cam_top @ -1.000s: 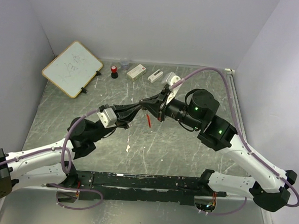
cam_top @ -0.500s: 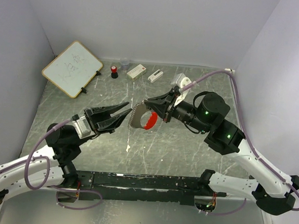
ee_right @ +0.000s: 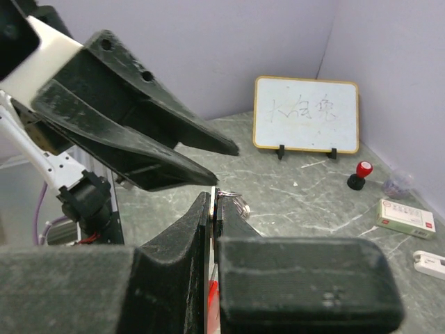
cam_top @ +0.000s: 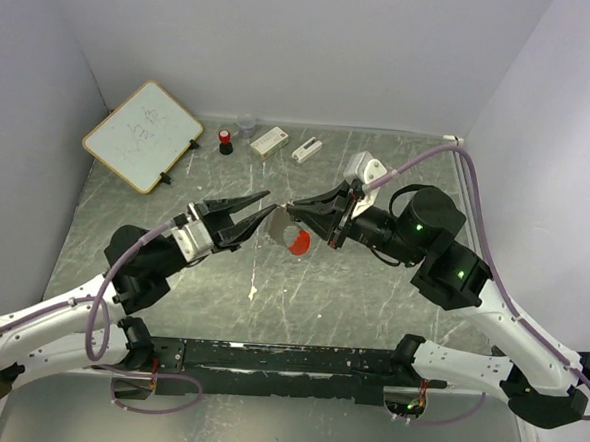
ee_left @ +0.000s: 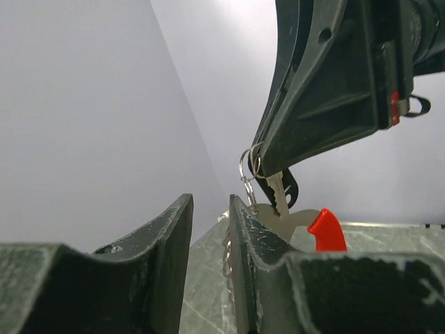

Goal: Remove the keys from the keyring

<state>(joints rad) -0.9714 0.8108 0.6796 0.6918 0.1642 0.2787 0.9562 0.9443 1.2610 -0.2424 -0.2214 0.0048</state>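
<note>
Keyring (cam_top: pixel 296 242) is up off the counter (cam_top: pixel 371 296) at centre of the top view. The right hand (cam_top: pixel 297 213) has its fingers pressed together on the metal part, and the red clip (ee_left: pixel 327 232) dangles below.

Left wrist view, centre of frame: a small silvery ring (ee_left: pixel 248 163) and a toothed key (ee_left: pixel 278 198) stick out under the right fingers.

Judged reason for holding it aloft: the ring and key stay exposed for the other arm to work on.

Left hand (cam_top: pixel 270 201) is spread with nothing between its fingers, tips just left of the ring. It is probably lining up to take the key. Whether it touches the ring: cannot tell.
</note>
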